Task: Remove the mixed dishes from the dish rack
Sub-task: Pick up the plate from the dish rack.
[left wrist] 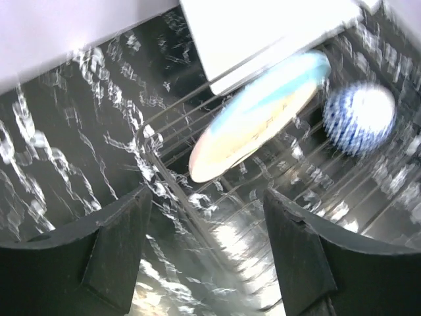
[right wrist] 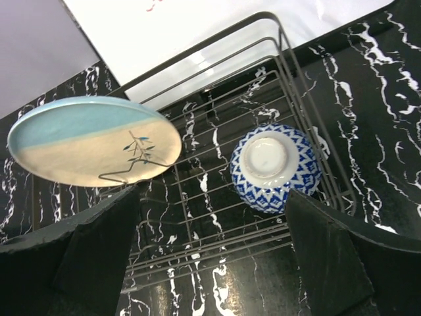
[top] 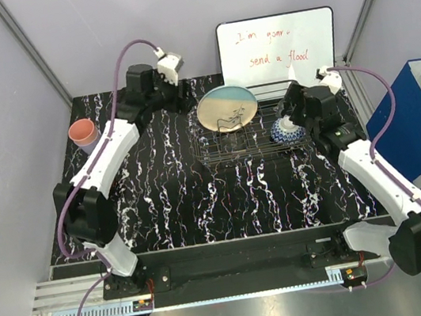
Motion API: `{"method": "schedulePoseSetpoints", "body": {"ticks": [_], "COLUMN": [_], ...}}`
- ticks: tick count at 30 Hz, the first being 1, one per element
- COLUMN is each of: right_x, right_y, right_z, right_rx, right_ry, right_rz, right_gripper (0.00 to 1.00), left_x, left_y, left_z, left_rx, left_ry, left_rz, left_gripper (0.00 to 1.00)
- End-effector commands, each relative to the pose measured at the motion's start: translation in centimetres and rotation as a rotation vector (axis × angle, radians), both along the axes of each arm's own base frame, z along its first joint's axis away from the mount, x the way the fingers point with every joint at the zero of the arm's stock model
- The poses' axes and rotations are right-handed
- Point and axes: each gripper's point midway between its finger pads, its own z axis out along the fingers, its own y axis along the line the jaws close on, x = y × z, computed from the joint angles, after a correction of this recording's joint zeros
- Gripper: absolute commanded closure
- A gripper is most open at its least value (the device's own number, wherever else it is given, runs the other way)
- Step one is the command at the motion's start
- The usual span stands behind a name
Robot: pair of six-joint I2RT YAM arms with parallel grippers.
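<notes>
The rectangular black thin-wire rack [top: 241,147] held two pieces: the large light-blue-and-cream round plate [top: 227,108], propped on edge among its dividers, and the small blue-and-white patterned bowl [top: 287,131], upside down at its right end. The salmon-pink cup [top: 83,135] stood on the black marbled counter [top: 170,204], well apart to the left. The left tool [left wrist: 209,253] and the right tool [right wrist: 214,257] hung near the rack, jaws spread, gripping nothing.

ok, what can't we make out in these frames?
- Left wrist: motion blur smears the plate and patterned bowl; their markings are unreadable.
- Top external: the right arm covers part of the bowl.
- Right wrist: the whiteboard writing is cut off by the top edge.
</notes>
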Motion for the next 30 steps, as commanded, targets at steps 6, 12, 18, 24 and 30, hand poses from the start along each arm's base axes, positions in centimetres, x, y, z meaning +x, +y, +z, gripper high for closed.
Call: {"method": "schedulePoseSetpoints", "body": {"ticks": [6, 12, 18, 24, 30], "right_x": [-1.4, -2.8, -3.8, -4.2, -4.2], "right_y": [1.6, 2.5, 3.2, 4.3, 4.6], "right_z": [0.8, -1.3, -2.0, -3.5, -5.5], "right_rx": [0.043, 0.098, 0.096, 0.101, 0.108], "right_ry": [-0.055, -0.015, -0.011, 0.021, 0.055], "right_rz": [0.038, 0.066, 0.092, 0.142, 0.142], "right_gripper": [0.01, 0.02, 0.01, 0.02, 0.02], "left_x": [-0.6, 2.9, 6.6, 7.6, 7.2], "left_y": [-5.4, -7.1, -8.1, -9.5, -9.7], "left_z": [-0.5, -1.2, -2.1, -4.3, -5.1], "left_rx": [0.328, 0.334, 0.315, 0.262, 0.254], "left_ry": [-0.543, -0.578, -0.595, -0.554, -0.534], "left_rz": [-0.534, -0.553, -0.518, -0.535, -0.55], "left_gripper": [0.27, 0.27, 0.27, 0.32, 0.68]}}
